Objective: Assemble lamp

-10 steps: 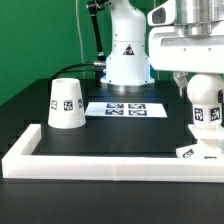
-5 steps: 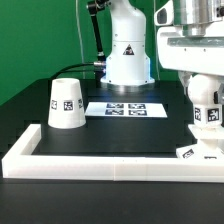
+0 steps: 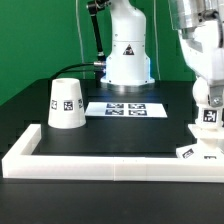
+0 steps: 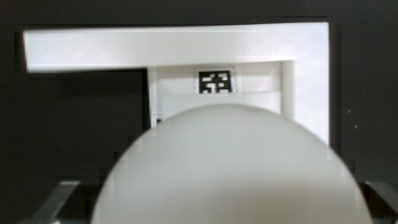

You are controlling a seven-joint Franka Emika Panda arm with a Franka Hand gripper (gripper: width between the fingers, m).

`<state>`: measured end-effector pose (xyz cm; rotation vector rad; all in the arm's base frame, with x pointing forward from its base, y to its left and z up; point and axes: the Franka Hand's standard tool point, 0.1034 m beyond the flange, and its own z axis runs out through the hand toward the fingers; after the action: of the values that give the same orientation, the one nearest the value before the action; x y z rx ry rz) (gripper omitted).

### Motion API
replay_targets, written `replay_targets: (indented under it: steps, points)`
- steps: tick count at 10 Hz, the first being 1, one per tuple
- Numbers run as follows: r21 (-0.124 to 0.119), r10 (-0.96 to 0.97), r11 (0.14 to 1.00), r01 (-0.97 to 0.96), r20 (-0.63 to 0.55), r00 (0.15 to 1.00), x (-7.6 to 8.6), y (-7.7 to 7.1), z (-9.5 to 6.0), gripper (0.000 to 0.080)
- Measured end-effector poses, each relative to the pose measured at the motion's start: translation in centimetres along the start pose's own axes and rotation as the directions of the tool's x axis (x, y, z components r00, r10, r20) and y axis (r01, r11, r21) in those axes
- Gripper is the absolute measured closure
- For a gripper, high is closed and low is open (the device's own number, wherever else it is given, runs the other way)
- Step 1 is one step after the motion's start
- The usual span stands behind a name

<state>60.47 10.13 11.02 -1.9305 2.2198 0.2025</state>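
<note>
- You will find no letters, numbers or brand names that can be read.
- the shade (image 3: 66,103), at 9 o'clock on the table: three black-and-white square tags face you.
- the marker board (image 3: 125,109), at 12 o'clock: several printed square tags.
- the base (image 3: 193,152), at 4 o'clock: tags on two of its sloping sides, one seen in the wrist view too.
- the bulb (image 3: 208,112), at 3 o'clock: one tag low on it.
- the arm's pedestal (image 3: 127,60): a black warning triangle.
</note>
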Motion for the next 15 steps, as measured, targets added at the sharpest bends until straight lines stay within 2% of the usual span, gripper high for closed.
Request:
replay_targets:
  steps: [2, 5, 6, 7, 9, 11, 15]
  points:
    - [-0.008, 0.178, 0.984, -0.177, 0.032, 0.984, 0.13, -0.19, 0.02, 0.022]
    - [-0.016, 0.19, 0.982, -0.189, 0.036, 0.981, 0.2, -0.13, 0.04, 0.022]
    - [-0.021, 0.145, 0.989, -0.144, 0.035, 0.989, 0.16, -0.04, 0.04, 0.0143]
    - [-0.031, 0.103, 0.994, -0.102, 0.038, 0.994, -0.01, 0.07, -0.02, 0.0113]
    - [-0.053, -0.114, 0.992, 0.116, 0.039, 0.993, -0.35, 0.26, -0.14, 0.0102]
    - [-0.044, -0.34, 0.939, 0.342, 0.05, 0.939, -0.39, 0.21, 0.03, 0.0101]
    - [-0.028, -0.576, 0.815, 0.578, 0.059, 0.815, -0.35, 0.2, 0.04, 0.0101]
